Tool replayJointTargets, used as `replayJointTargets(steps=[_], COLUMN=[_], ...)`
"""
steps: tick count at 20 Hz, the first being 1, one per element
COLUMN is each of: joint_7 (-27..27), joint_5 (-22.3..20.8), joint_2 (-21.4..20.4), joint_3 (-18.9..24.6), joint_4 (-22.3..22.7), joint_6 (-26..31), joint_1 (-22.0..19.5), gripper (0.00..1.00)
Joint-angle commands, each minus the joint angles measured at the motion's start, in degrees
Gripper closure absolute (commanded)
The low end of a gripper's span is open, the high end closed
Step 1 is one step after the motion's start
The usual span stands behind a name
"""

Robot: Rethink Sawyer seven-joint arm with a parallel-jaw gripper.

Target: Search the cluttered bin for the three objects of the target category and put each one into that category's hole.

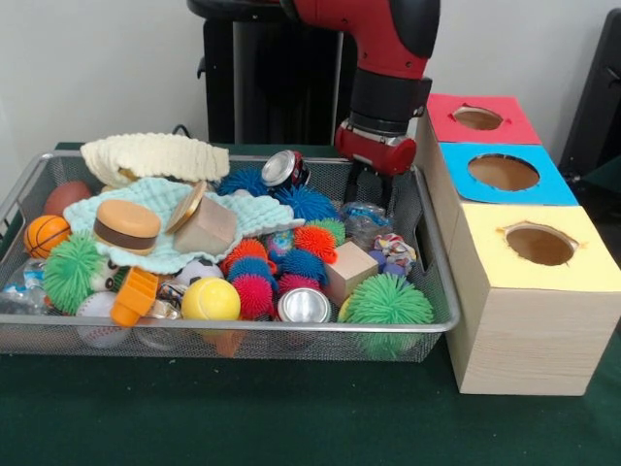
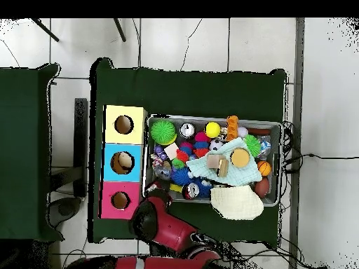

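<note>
Gripper (image 1: 374, 189) sits in the bin's (image 1: 243, 335) far corner beside the red box (image 1: 482, 118); it's wide open. Likely target: soda can (image 1: 286, 168) by the bin's far wall. Light, stiff, slick, probably dents. Grip mid-body across the cylinder.

The wire bin (image 1: 441, 313) is packed with toys, leaving little bare floor. Beside it, the yellow box (image 1: 582, 277), its hole unobstructed, stands clear above.

Gripper (image 1: 374, 189) fingers inside bin (image 1: 233, 328) rim — open; arm (image 1: 388, 49) cropped at top edge.
</note>
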Motion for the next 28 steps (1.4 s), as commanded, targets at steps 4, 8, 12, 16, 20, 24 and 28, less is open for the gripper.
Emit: replayJointTargets(steps=[4,8,12,16,20,24,28], joint_7=[3.5,3.5,3.8,3.9,4.6,3.5,3.5], joint_5=[-1.4,-1.4,-1.2,-1.8,-1.4,-2.6,-3.0], joint_2=[5.5,3.8,0.6,-1.6,-8.1,-11.7,-14.9], joint_3=[3.5,3.3,2.8,2.4,0.9,0.4,-1.9], joint_4=[-7.1,-7.7,-6.9,-6.2,-3.4,-3.4,-4.9], joint_6=[14.6,17.9,21.8,24.3,29.7,35.2,40.4], joint_1=[-3.6,-3.7,-3.4,-3.4,-1.5,-2.4,-0.8], gripper=[0.00,0.00,0.00,0.00,0.00,0.00,0.00])
